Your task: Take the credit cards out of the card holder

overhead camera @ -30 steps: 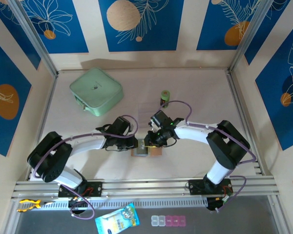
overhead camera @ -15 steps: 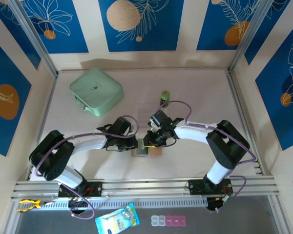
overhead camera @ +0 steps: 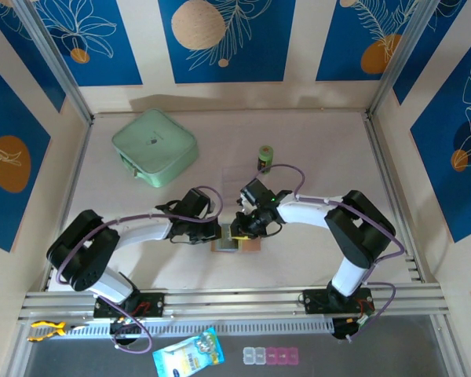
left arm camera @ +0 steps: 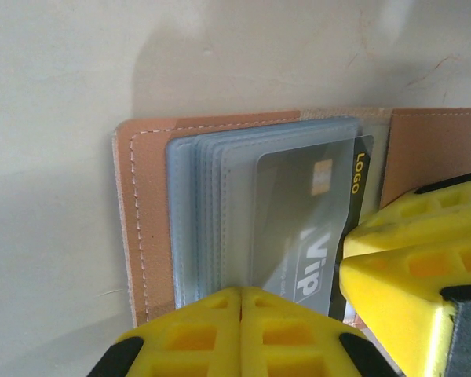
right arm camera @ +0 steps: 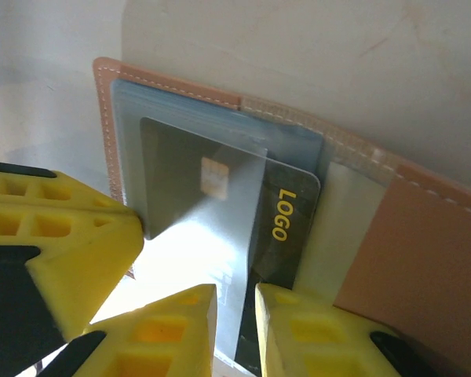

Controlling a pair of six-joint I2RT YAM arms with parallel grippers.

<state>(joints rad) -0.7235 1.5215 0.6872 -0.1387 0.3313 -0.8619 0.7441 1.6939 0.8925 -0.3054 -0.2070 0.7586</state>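
Nearest, in front of the metal rail (overhead camera: 235,299) in the top view: a blue packet (overhead camera: 188,353), a row of small clear and pink boxes (overhead camera: 271,356), and a yellow item (overhead camera: 45,329) too small to identify.

Further in, on the pale worktop (overhead camera: 322,141): the card holder (left arm camera: 145,220), lying open, with a tan leather border around a stack of clear sleeves (left arm camera: 212,212). From above partly covered, the sleeves and tan leather on both sides in sight.

At its near edge, in the left wrist view: the left gripper (left arm camera: 240,305), jaws clenched tight together, tips at the lower edge of the sleeves. Impossible to say whether pinching a sleeve or only pressing on it.

Just beside it: the right gripper (right arm camera: 235,305), jaws almost together with a narrow slit between. Leading toward this slit: the end of a dark credit card (right arm camera: 286,212), partly out of its sleeve, marked LOGO and Vip, with a small chip. Not clear whether really clamped or only touched. Deeper sleeves too cloudy to read.

Farther back: a small green cylinder (overhead camera: 264,157), label unreadable. At the far left: a mint-green square case (overhead camera: 154,147). Both well apart from the card holder.
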